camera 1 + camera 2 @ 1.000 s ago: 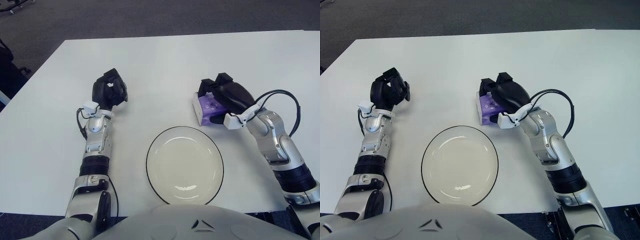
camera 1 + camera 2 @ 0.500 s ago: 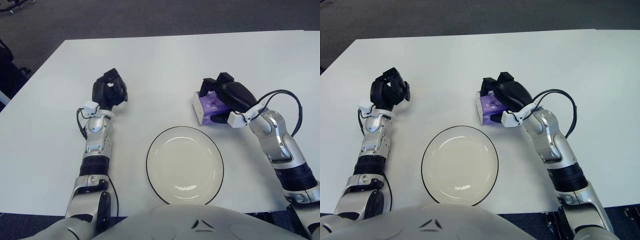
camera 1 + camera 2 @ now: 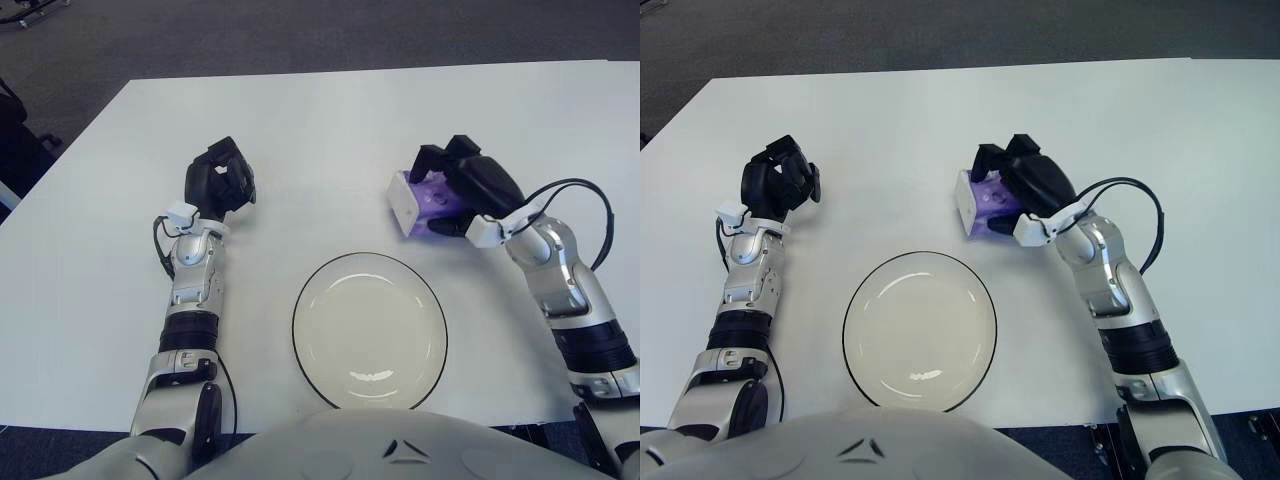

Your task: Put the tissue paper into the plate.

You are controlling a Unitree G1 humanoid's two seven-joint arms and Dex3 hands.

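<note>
Toward the right edge of the white table (image 3: 330, 120), our right hand (image 3: 470, 185) has its black fingers closed around the small purple and white tissue pack (image 3: 418, 200), just past the far right rim of the round cream plate with a dark rim (image 3: 369, 331), while our left hand (image 3: 220, 180) shows well apart near the left edge.

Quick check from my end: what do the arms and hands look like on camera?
Both arms are silver-grey metal segments with black joint bands. Each ends in a black three-finger hand, left hand and right hand, behind a small white wrist block. A black cable loops beside each forearm, larger on the right.
</note>
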